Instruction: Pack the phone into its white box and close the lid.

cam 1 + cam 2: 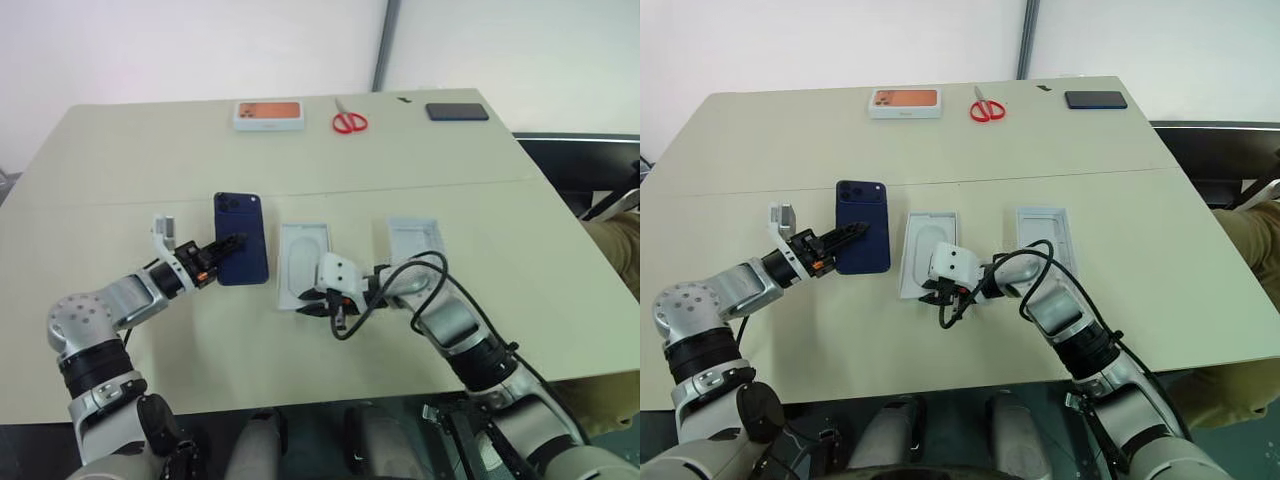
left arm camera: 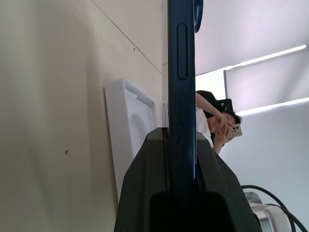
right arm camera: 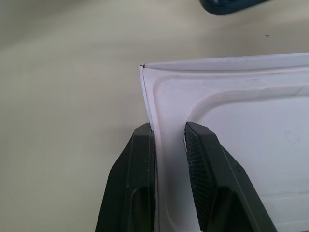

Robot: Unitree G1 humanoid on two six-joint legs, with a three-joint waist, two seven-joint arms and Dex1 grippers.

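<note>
Phone (image 1: 241,238) is pinched edge-on by the left gripper (image 1: 228,247), above the table (image 1: 120,160); slim, stiff, slippery glass, best clamped across its flat faces. Box (image 1: 303,263) wall is nipped by the right gripper (image 3: 169,140).

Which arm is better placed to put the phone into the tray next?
The left. The left gripper is shut on the phone, lifted edge-on just beside the white tray. The right gripper is pinching that tray's wall, so it can only steady it.
</note>
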